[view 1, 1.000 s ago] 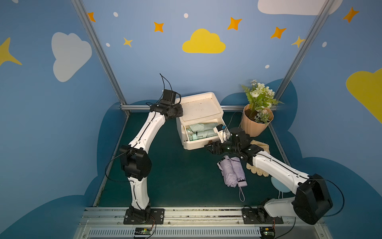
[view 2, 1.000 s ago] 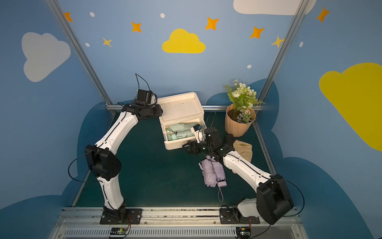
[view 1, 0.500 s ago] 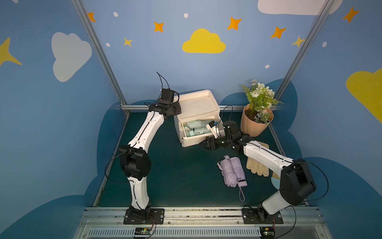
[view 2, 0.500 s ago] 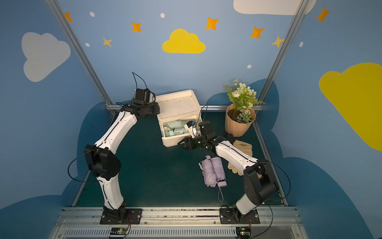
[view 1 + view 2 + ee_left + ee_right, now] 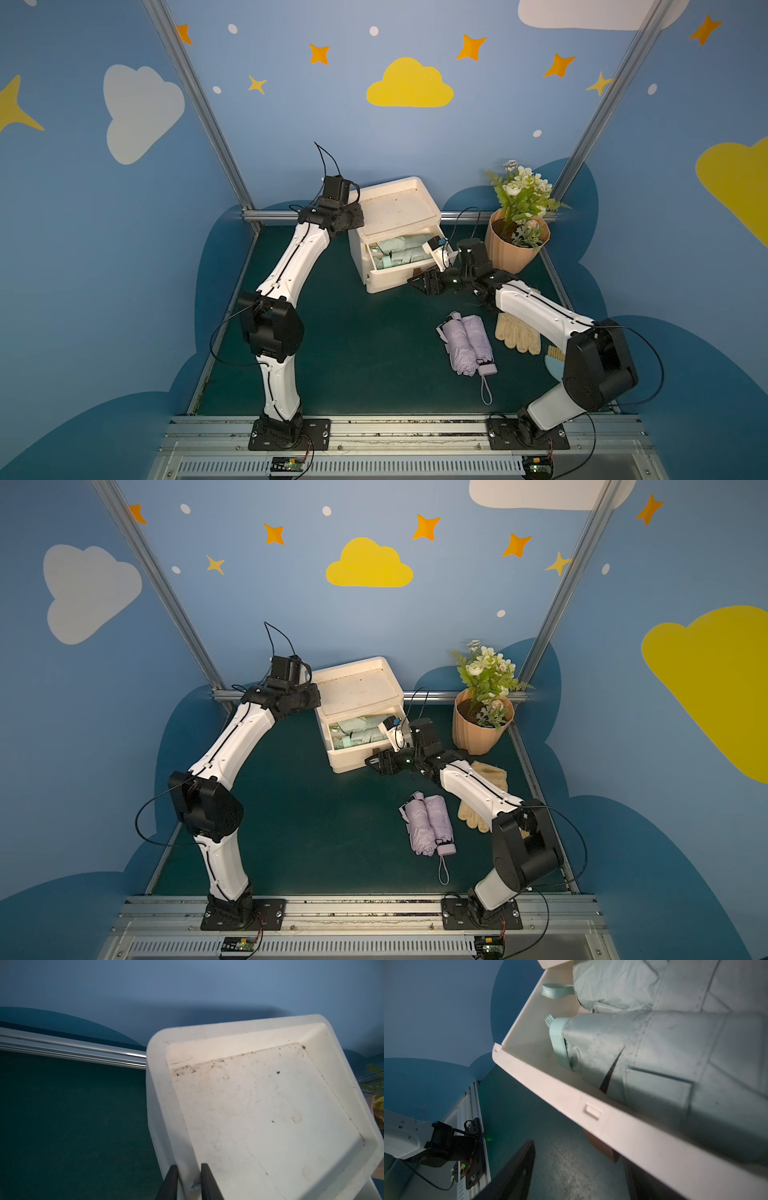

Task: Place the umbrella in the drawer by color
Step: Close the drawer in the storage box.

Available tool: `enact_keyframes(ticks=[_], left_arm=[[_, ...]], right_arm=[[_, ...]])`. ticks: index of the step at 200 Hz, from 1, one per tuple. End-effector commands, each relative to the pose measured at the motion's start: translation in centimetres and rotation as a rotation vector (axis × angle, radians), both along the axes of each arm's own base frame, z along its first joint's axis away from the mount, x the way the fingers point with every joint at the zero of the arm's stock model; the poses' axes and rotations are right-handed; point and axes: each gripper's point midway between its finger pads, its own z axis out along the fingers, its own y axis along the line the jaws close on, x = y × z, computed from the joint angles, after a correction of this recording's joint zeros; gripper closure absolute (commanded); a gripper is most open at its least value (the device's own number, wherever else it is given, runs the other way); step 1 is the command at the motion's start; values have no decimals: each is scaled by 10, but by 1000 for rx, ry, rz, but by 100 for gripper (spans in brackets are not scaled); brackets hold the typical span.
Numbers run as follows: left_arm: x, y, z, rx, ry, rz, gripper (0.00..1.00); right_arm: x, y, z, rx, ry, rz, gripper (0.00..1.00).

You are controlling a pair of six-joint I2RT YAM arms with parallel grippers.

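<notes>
A white drawer unit (image 5: 395,208) stands at the back of the mat, its upper drawer (image 5: 399,277) pulled out. Folded mint-green umbrellas (image 5: 399,251) lie inside that drawer, seen close up in the right wrist view (image 5: 664,1047). A folded lilac umbrella (image 5: 467,343) lies on the mat in front, also in a top view (image 5: 428,823). My left gripper (image 5: 189,1178) is shut on the raised rim of the unit's top, one finger on each side. My right gripper (image 5: 424,282) stands open, low against the drawer's front panel (image 5: 591,1122), holding nothing.
A flower pot (image 5: 515,245) stands right of the unit, close behind my right arm. Beige gloves (image 5: 517,336) and a small brush (image 5: 555,357) lie right of the lilac umbrella. A metal rail (image 5: 72,1051) runs along the mat's back edge.
My left gripper's fingers have closed onto the unit's rim. My right gripper has moved slightly closer to the drawer front, staying open. The lilac umbrella has not moved.
</notes>
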Motion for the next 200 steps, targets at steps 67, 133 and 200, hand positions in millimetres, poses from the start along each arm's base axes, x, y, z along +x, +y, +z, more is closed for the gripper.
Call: enact_keyframes(ticks=[67, 133, 200], left_arm=[[-9, -16, -32, 14, 104, -77, 81], [-7, -15, -37, 18, 111, -72, 81], [-6, -15, -39, 23, 113, -68, 81]], right_arm=[[59, 1, 77, 115, -330, -79, 31], [63, -60, 50, -8, -285, -194, 32], [67, -106, 39, -60, -234, -315, 31]])
